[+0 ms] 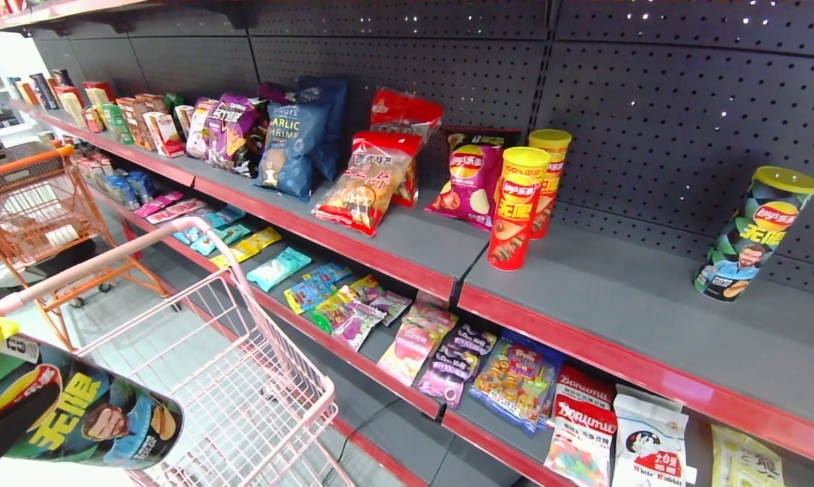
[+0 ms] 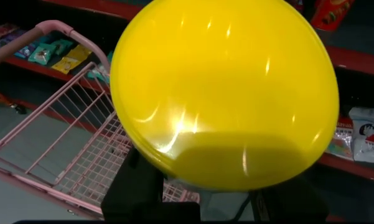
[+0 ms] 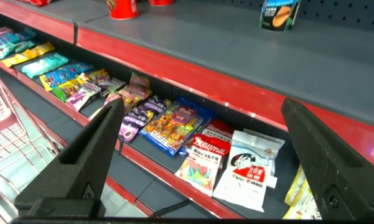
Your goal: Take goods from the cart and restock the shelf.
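1. Head view: dark green cardboard chip tube (image 1: 88, 416) with a yellow plastic lid, held on its side in the air at the handle end of the pink wire cart (image 1: 109, 260), just above its rim. Beyond the cart, on the grey shelf board with a red front edge (image 1: 582, 297): a twin green tube (image 1: 752, 237) standing upright, well apart from the cart. Two red chip tubes (image 1: 518, 203) upright between the twin and the cart, with bare board between the twin and the red pair.
2. Left wrist view: round yellow lid (image 2: 224, 93) seen end-on, with the cart's pink wire to its left. Left gripper (image 2: 202, 199) clenched on the chip tube behind the lid, black fingers (image 2: 137, 193) at either side.
3. Right wrist view: right gripper (image 3: 202, 109) released, black fingers spread wide with nothing between them. Beside the cart, facing a lower shelf of bright sweet packets (image 3: 174, 124).
4. Handling, as a judgement: probably light and stiff along its length, yet thin-walled and crushable under a hard squeeze. Glossy and round, so prone to slip or roll. Best held around mid-body, never by the lid, liable to pop off. Needs turning upright before going onto the board.
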`<state>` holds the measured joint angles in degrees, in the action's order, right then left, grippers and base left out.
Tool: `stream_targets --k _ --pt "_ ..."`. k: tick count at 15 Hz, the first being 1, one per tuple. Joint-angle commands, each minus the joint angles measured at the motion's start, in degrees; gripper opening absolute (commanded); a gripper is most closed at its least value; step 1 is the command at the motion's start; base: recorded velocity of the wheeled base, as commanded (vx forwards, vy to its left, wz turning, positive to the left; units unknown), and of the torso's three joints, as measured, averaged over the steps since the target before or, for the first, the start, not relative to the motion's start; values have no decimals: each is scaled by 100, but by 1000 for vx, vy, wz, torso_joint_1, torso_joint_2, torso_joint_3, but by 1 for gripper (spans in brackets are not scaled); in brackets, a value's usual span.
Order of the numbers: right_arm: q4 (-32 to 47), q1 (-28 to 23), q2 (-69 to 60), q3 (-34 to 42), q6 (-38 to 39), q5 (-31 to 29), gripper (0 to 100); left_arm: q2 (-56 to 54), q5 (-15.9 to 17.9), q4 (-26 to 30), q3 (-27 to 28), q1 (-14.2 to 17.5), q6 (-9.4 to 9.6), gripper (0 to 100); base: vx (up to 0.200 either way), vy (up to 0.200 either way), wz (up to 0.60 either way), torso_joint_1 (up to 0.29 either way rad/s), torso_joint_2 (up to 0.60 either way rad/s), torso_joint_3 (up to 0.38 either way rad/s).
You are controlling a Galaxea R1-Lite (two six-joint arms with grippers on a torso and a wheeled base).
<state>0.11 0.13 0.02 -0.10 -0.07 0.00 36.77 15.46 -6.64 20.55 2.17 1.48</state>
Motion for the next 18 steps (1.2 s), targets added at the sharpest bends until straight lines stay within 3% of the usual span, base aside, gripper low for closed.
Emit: stream_targets --k 1,9,18 --pt "-2 4 -2 1 -1 0 100 6 1 -4 10 3 2 0 0 0 0 163 -364 -198" --pt "-2 4 -2 1 7 0 100 -3 1 -4 1 3 2 0 0 0 0 155 -344 -184" --pt "-2 4 -2 1 16 0 100 32 159 -4 72 3 -16 0 0 0 0 0 0 0"
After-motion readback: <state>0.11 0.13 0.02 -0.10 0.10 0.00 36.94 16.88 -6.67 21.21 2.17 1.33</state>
